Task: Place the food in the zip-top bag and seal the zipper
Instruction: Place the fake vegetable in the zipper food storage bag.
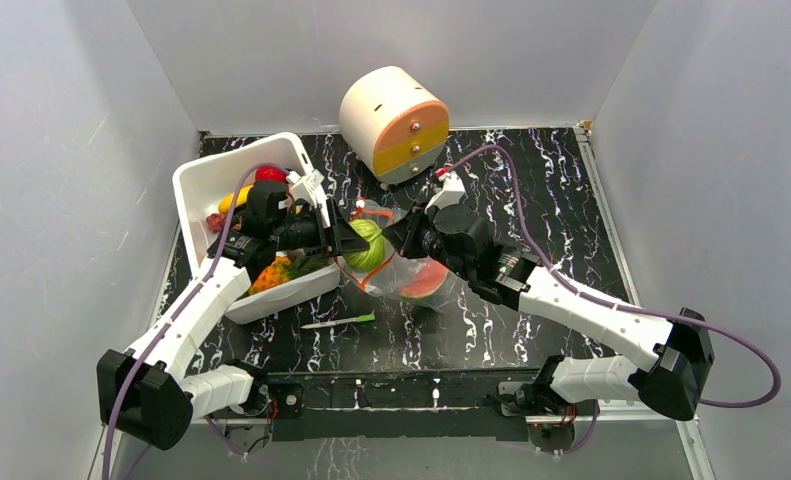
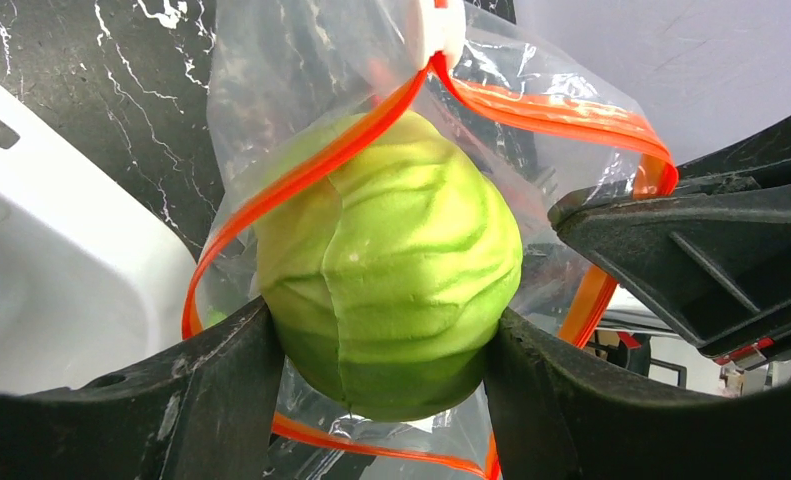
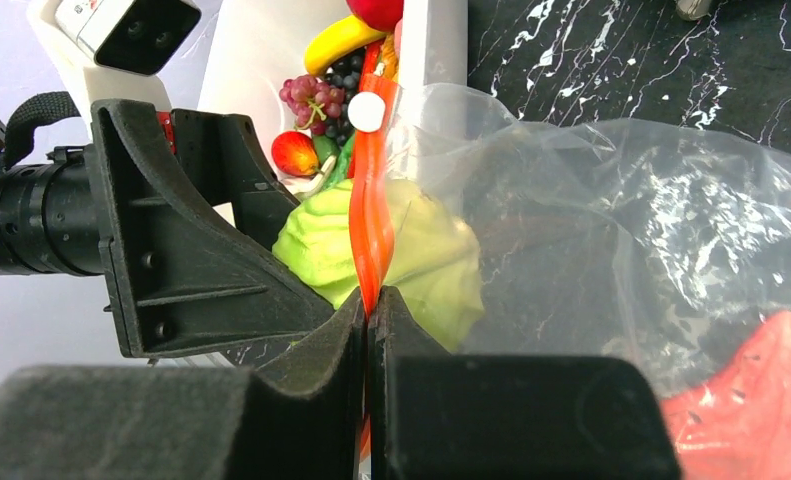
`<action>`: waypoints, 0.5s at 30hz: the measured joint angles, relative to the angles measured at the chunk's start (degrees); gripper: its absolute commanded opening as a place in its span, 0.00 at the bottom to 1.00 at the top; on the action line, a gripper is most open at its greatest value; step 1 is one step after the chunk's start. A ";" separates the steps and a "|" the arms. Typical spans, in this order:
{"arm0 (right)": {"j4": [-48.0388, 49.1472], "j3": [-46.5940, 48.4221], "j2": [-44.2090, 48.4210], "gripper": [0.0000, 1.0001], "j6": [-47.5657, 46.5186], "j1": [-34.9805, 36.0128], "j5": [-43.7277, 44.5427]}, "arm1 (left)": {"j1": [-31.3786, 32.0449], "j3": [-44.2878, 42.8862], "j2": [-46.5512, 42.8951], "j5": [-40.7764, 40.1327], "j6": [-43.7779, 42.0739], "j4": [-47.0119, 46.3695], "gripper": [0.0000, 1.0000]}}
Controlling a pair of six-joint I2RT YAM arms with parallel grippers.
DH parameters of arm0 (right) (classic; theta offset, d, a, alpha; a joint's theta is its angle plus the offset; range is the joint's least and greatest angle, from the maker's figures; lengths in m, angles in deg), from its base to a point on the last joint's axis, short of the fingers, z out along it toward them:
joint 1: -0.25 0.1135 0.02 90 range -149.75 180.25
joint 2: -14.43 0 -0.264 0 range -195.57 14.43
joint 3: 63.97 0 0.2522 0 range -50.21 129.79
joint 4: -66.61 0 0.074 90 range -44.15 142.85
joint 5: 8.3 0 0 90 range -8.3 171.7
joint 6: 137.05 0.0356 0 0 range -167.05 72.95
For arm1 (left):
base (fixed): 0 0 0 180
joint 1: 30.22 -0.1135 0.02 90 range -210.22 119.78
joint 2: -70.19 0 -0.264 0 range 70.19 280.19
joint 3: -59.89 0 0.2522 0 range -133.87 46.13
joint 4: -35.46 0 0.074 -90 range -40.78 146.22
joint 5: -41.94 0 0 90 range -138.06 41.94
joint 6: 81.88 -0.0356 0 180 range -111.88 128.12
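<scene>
My left gripper is shut on a green toy cabbage and holds it in the open mouth of the clear zip-top bag. The red-orange zipper loops around the cabbage, with its white slider at the far end. My right gripper is shut on the zipper strip at the mouth's right side. A watermelon slice lies inside the bag. More food, including a banana and grapes, sits in the white bin.
The white bin stands left of the bag, close behind my left arm. A cream cylinder with orange and yellow drawer fronts stands at the back. A thin white-and-green stick lies on the black marbled table in front of the bag.
</scene>
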 measured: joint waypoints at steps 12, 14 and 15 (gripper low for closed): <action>0.81 0.00 -0.55 0.00 -0.02 0.00 0.04 | 0.22 -2.99 0.11 1.68 -0.02 1.88 0.75; 0.81 0.00 -0.55 0.00 -0.15 0.00 0.70 | 0.22 -3.76 0.11 2.10 -0.02 2.16 0.78; 0.83 0.00 -0.52 0.00 -0.22 0.00 0.98 | 0.20 -4.04 0.11 2.10 0.00 2.29 0.79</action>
